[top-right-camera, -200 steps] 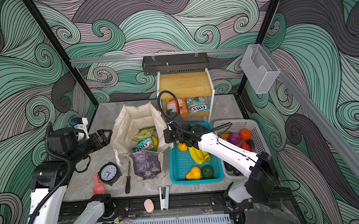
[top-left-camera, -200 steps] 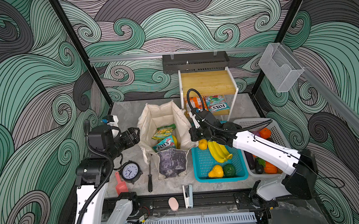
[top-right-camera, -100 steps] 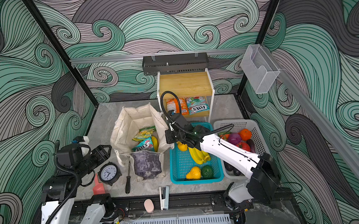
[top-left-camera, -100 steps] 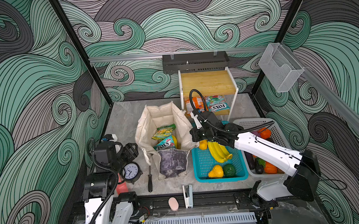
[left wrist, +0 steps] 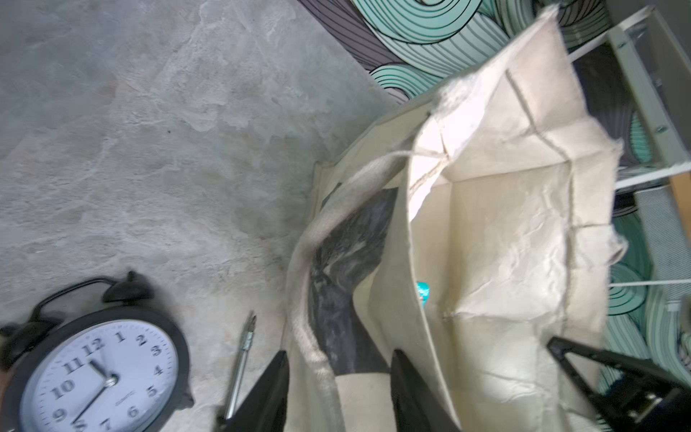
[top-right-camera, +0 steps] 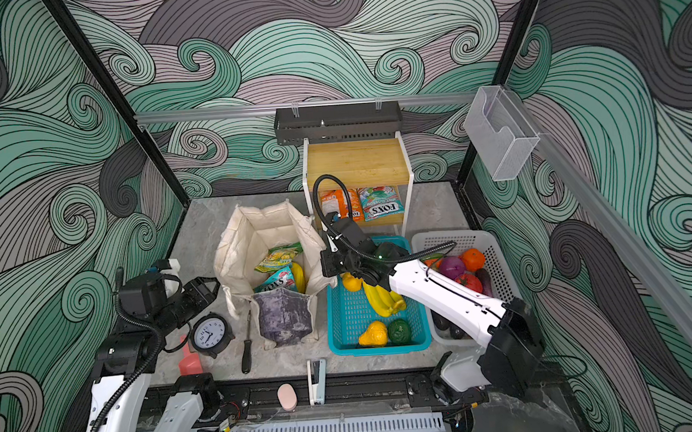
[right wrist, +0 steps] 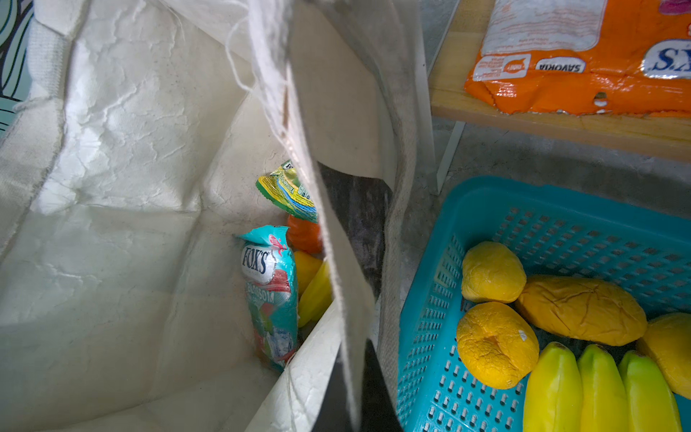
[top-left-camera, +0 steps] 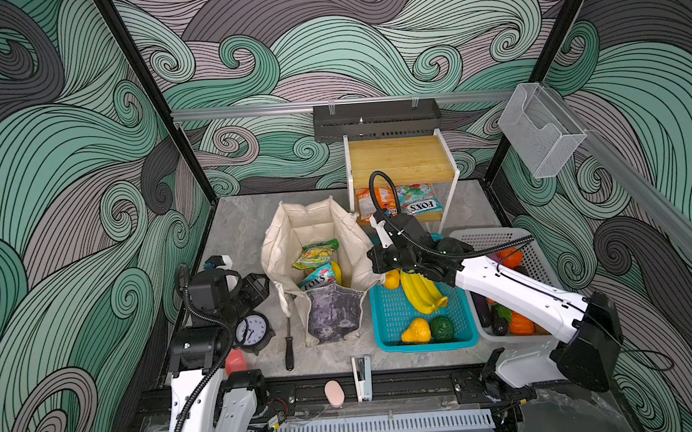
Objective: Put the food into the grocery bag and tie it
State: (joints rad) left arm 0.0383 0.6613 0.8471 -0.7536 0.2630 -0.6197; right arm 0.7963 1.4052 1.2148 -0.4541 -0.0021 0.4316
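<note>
1. The tabletop [top-left-camera: 237,233] carries one grocery bag [top-left-camera: 315,223]. It stands upright in the middle with its mouth wide, which we judge lets food drop straight in.
2. Two baskets sit on the bag's right. The teal basket [top-left-camera: 428,346] is just beside it and the white basket [top-left-camera: 487,236] is beyond that. We take these as the supply, kept within short reach.
3. Two pincers attend the bag. The right pincer [top-left-camera: 371,262] is clamped shut on the bag's basket-side edge, probably to keep the mouth spread. The left pincer [left wrist: 340,396] has its jaws apart, with one strap handle [left wrist: 310,299] showing between them. We see no pinch.
4. We count four packets. The yellow-green packet [top-left-camera: 315,254] and the teal-red packet [top-left-camera: 317,278] are inside the bag. An orange packet [top-left-camera: 370,200] and a teal packet [top-left-camera: 420,201] lie on the rack [top-left-camera: 403,163].
5. Beneath the bagged packets we see one yellow piece [top-left-camera: 337,272] and one orange piece [right wrist: 304,235]. Outside the bag are one bunch of bananas [top-left-camera: 420,293], one orange [top-right-camera: 473,258], one purple onion [top-right-camera: 452,267] and one red tomato [top-right-camera: 467,281], so we think the packing is unfinished.
</note>
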